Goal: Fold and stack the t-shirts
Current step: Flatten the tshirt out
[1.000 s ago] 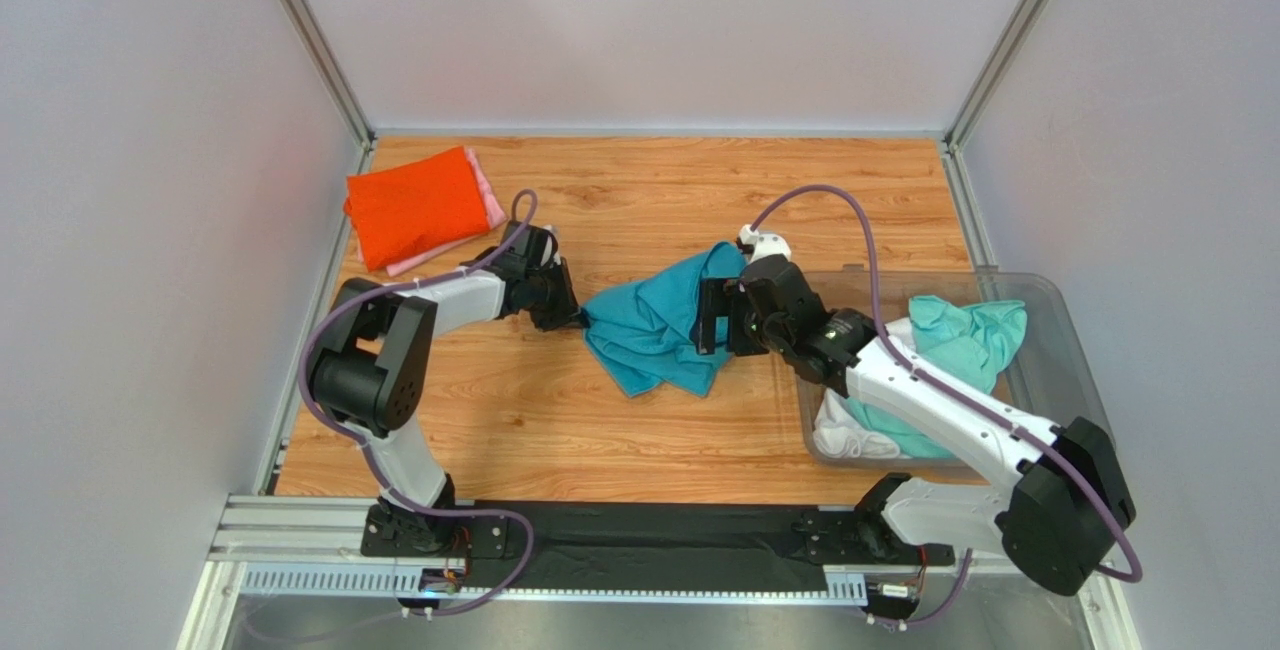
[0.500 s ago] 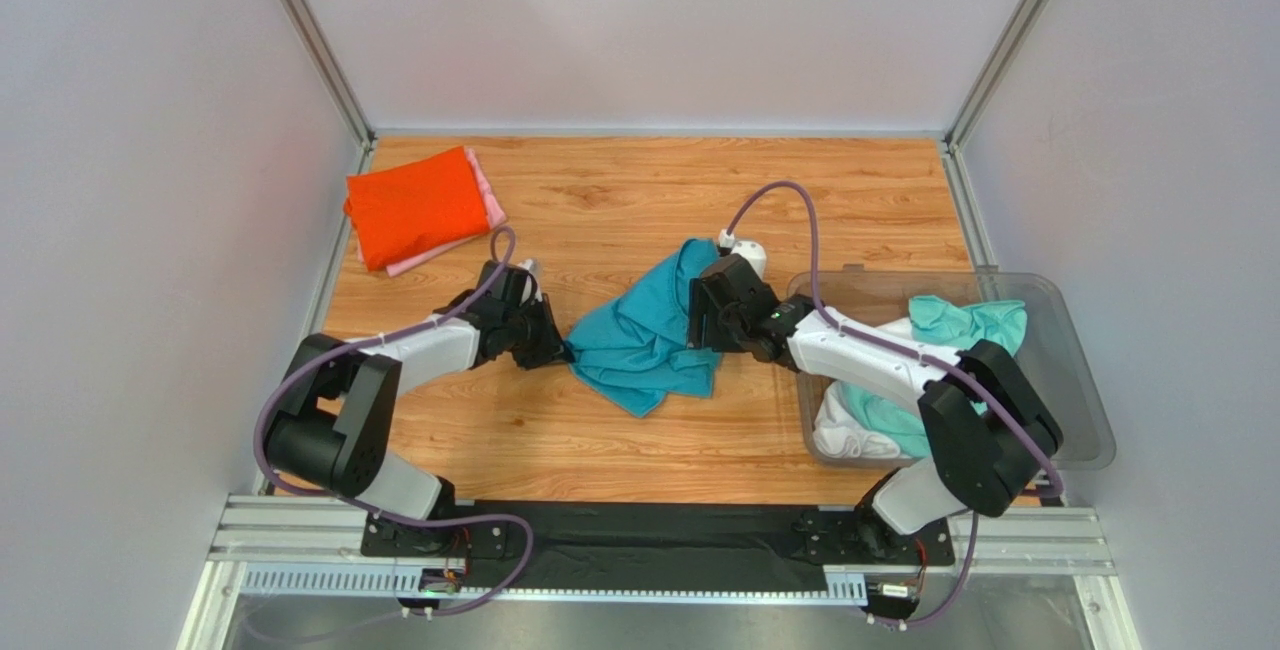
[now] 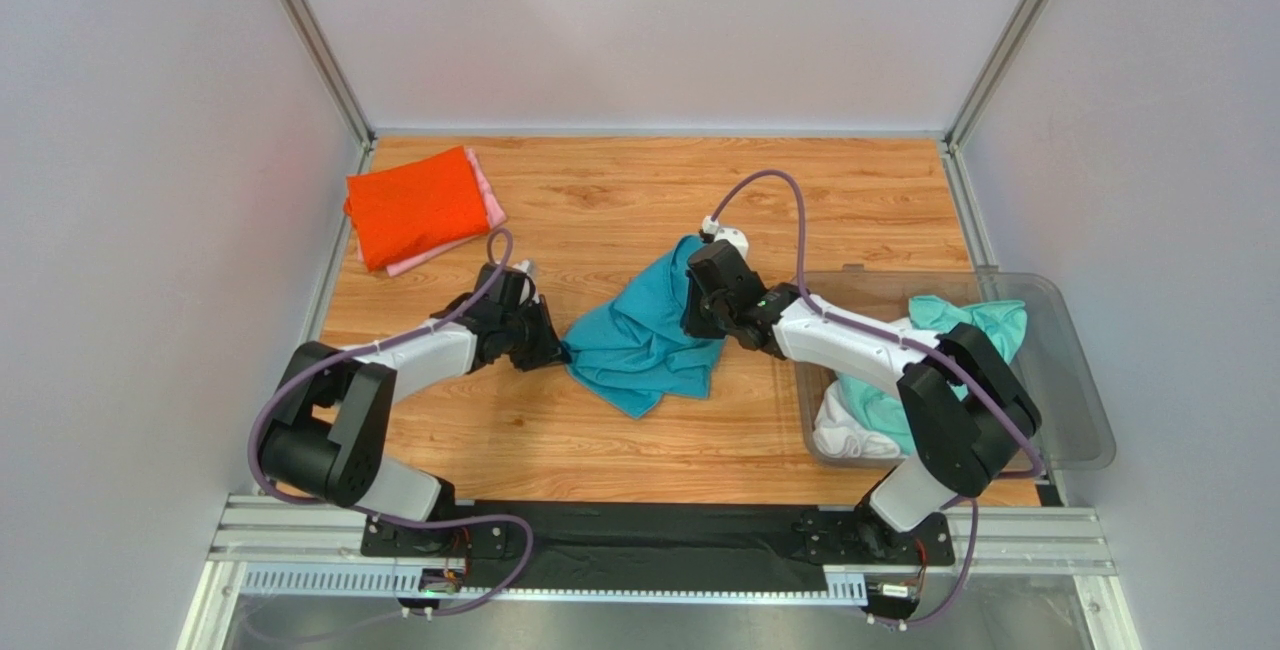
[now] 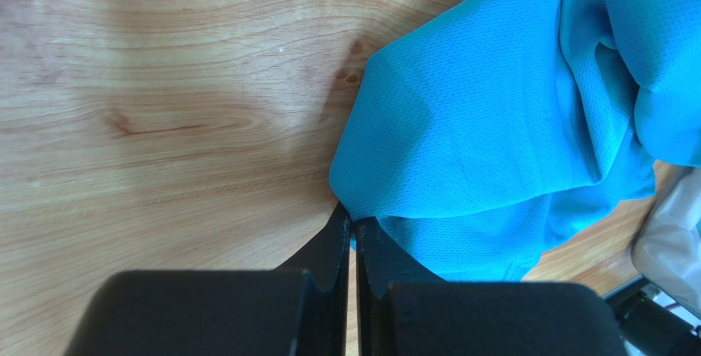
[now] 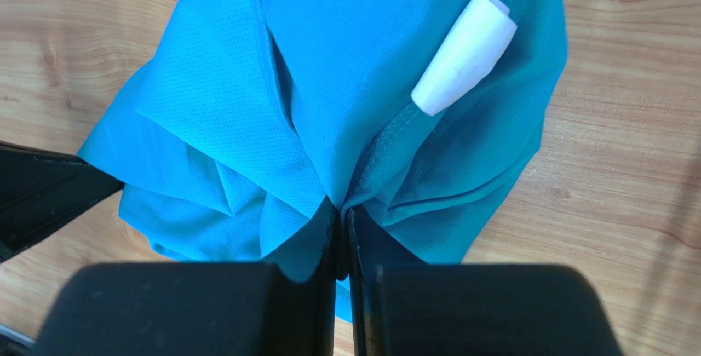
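Observation:
A crumpled teal t-shirt [image 3: 646,332] lies mid-table between both arms. My left gripper [image 3: 559,356] is shut on its left edge; the wrist view shows the cloth [image 4: 502,118] pinched at the gripper's [image 4: 352,223] tips. My right gripper [image 3: 694,323] is shut on a bunched fold at the shirt's right side, and in its wrist view the cloth [image 5: 271,118] gathers into the gripper [image 5: 341,208]. A folded orange-red t-shirt [image 3: 416,205] lies on a pink one [image 3: 487,188] at the far left. Mint-green [image 3: 969,335] and white [image 3: 851,433] t-shirts sit in the bin.
A clear plastic bin [image 3: 1070,380] stands at the right edge of the wooden table [image 3: 631,200]. A curled white label lies on the teal cloth in the right wrist view. Grey walls enclose the table on three sides.
My right gripper moved left onto the teal shirt and shut on a fold of it. The left arm drew down and left with the shirt's edge.

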Controlling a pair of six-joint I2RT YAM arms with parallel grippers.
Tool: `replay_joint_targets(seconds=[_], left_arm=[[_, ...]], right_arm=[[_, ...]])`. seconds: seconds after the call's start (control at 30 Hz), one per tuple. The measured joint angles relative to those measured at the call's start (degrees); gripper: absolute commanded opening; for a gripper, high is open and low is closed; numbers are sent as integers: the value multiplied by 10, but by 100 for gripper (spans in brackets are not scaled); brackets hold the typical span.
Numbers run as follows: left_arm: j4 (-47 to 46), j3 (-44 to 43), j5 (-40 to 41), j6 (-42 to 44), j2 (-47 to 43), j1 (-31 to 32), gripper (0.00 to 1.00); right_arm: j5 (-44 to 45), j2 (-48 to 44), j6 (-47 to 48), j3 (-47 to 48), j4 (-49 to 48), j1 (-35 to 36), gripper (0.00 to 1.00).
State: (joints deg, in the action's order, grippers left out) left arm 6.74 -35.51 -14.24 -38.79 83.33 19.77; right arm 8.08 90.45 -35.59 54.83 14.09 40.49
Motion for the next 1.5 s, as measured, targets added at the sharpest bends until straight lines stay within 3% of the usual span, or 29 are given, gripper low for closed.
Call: replay_joint_targets(seconds=[0.13, 0.3, 0.6, 0.8, 1.27, 1.5], left_arm=[[28, 0, 33, 1, -45, 0, 0], [80, 0, 76, 1, -161, 0, 0], [208, -14, 107, -17, -484, 1, 0], [302, -116, 119, -27, -638, 1, 0], [443, -417, 40, -21, -677, 1, 0], [464, -457, 8, -15, -685, -5, 0]], right_arm=[[-3, -52, -2, -19, 5, 2, 0], [-13, -204, 3, -57, 22, 2, 1], [-94, -483, 33, -61, 83, 2, 0], [-152, -579, 37, -11, 143, 2, 0], [-311, -621, 11, 156, 184, 2, 0], [-340, -641, -6, 176, 180, 3, 1]])
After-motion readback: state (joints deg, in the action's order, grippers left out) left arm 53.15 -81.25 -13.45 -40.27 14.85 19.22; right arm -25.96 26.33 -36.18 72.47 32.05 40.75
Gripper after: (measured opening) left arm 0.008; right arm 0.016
